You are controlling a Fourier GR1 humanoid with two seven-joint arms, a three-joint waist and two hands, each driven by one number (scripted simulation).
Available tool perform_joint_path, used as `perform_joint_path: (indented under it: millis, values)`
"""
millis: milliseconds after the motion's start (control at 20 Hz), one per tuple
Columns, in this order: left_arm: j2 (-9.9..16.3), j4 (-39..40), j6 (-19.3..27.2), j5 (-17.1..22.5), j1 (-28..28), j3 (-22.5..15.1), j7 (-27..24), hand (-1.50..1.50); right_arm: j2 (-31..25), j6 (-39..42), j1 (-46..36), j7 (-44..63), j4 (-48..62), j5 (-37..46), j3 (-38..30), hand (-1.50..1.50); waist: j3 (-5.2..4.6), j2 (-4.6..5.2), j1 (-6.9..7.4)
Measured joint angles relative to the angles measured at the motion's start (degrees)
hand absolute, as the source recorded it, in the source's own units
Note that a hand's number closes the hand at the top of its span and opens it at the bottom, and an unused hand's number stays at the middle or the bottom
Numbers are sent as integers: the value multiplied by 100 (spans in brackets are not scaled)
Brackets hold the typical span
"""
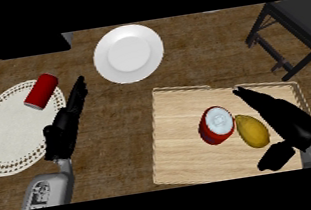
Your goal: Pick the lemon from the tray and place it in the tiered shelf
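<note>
The reach for the pick looks to be the step in hand: the black right hand (289, 122) hovers spread over the right side of the pale wooden tray (183, 158), fingers straight, thumb apart, just beside the yellow oval lemon (253, 131). Next, I judge, it must curl round the lemon, then lift toward the black tiered shelf (298, 30) at the worktop's far right corner. The tray also holds a red drink can with a silvery-white top (216, 124), touching the lemon. The left hand (63, 128) rests open near the left.

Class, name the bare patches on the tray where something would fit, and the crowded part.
Bare: the tray's left half and its front-left corner. Crowded: its right side, where the red can, lemon and right robot hand bunch together.
</note>
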Motion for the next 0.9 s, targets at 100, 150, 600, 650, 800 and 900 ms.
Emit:
perform_joint_path:
  millis: [100, 150, 600, 650, 800, 900]
  values:
    - [-1, -102, -38, -17, 141, -9, -62, 0, 11, -30, -7, -97, 103, 73, -22, -150, 1, 0, 2]
    - [23, -39, -92, 22, 149, 49, -115, 0, 26, -32, 38, -123, 109, 101, -16, -150, 1, 0, 1]
    - [-47, 14, -105, -78, 106, 72, -131, 0, -88, -174, -57, -658, 523, 595, 199, 150, -5, -7, 7]
    - [-60, 93, -105, -81, 20, 89, -112, 0, -98, -160, -23, -656, 412, 654, 246, 150, -4, -5, 1]
    - [-74, 43, -90, -112, 12, 103, -68, 0, -191, -402, 121, -1004, 433, 758, 189, 150, -5, -7, -2]
    - [-145, 31, -30, -172, -33, 62, 3, 0, -300, -439, 278, -1230, 338, 773, 127, 150, -3, -6, -8]
